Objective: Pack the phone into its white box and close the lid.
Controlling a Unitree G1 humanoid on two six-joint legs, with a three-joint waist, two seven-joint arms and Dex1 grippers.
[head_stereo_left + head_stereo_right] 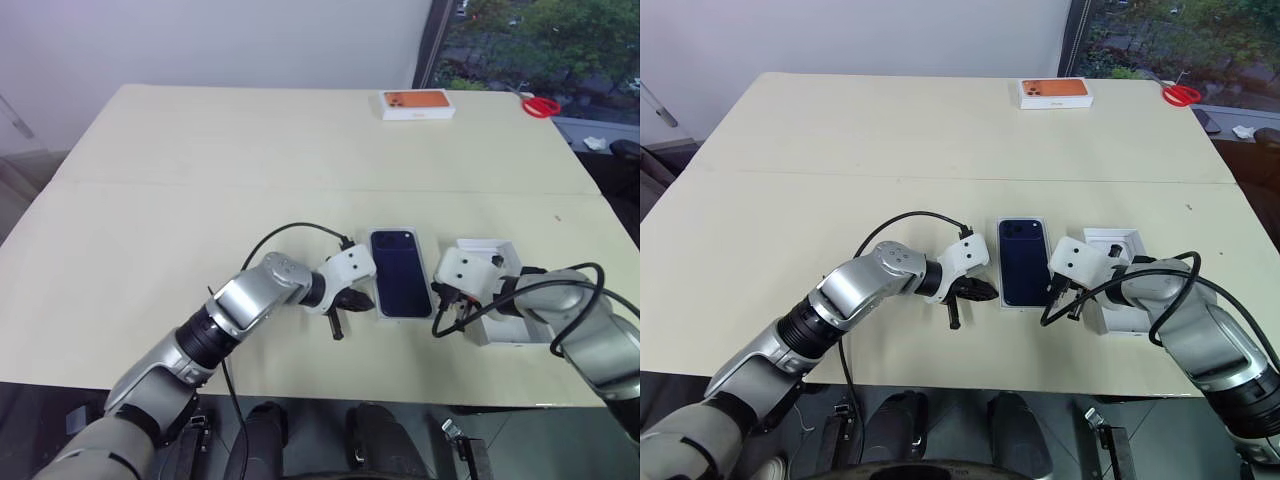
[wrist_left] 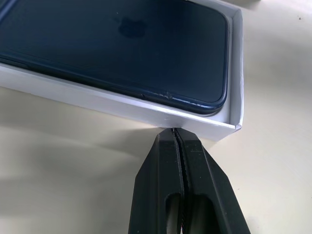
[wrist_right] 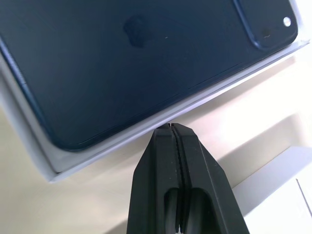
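My left gripper and right gripper, both pressed together, flank the white box with the phone already inside; the lid beside it is still off.

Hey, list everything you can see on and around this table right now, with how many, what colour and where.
phone: one, dark navy, lying flat in the white box, near edge of the table, between the two grippers
white box: one, white shallow tray, holding the phone
lid: one, white, open side up, just right of the white box, partly behind the right arm
orange-topped box: one, white with orange top, far side of the table
scissors: one, red handles, far right corner
table: one, cream
left gripper: black fingers, shut, at the box's left wall
right gripper: black fingers, shut, at the box's right wall
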